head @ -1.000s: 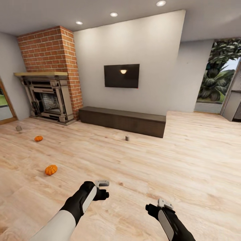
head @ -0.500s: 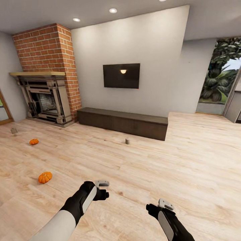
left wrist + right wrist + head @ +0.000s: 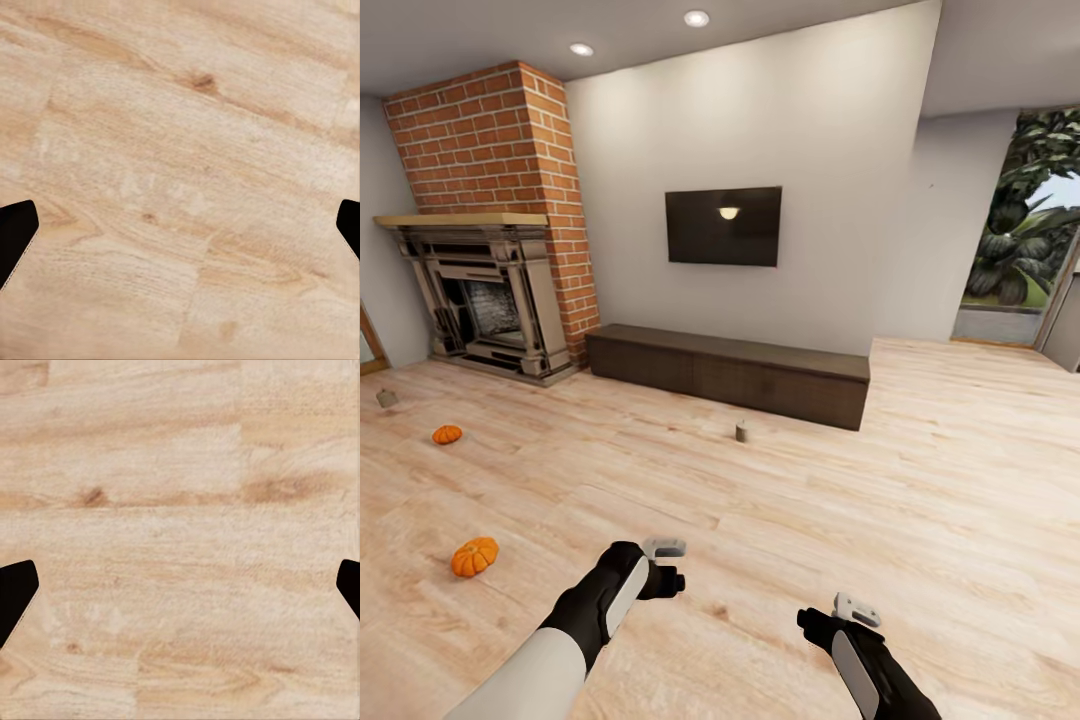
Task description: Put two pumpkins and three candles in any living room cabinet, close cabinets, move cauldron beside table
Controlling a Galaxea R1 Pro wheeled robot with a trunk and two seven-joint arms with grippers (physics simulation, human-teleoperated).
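Two orange pumpkins lie on the wood floor at the left: one near (image 3: 475, 556), one farther back (image 3: 447, 434). A grey candle (image 3: 741, 431) stands on the floor in front of the long dark-brown cabinet (image 3: 730, 372), whose drawer fronts are all shut. Another candle (image 3: 387, 398) sits at the far left near the fireplace. My left gripper (image 3: 672, 580) and right gripper (image 3: 806, 622) hover low over bare floor, far from all of these. In each wrist view the fingertips (image 3: 15, 232) (image 3: 15, 589) stand wide apart over floorboards, holding nothing. The cauldron is out of view.
A brick fireplace (image 3: 485, 290) stands at the back left beside the cabinet. A black TV (image 3: 723, 226) hangs on the wall above it. A glass opening with plants (image 3: 1025, 245) is at the right. Wood floor stretches between me and the cabinet.
The whole view has shifted: the camera moved slightly forward, so the pumpkins, far candle and fireplace slid left. Both arms keep the same pose.
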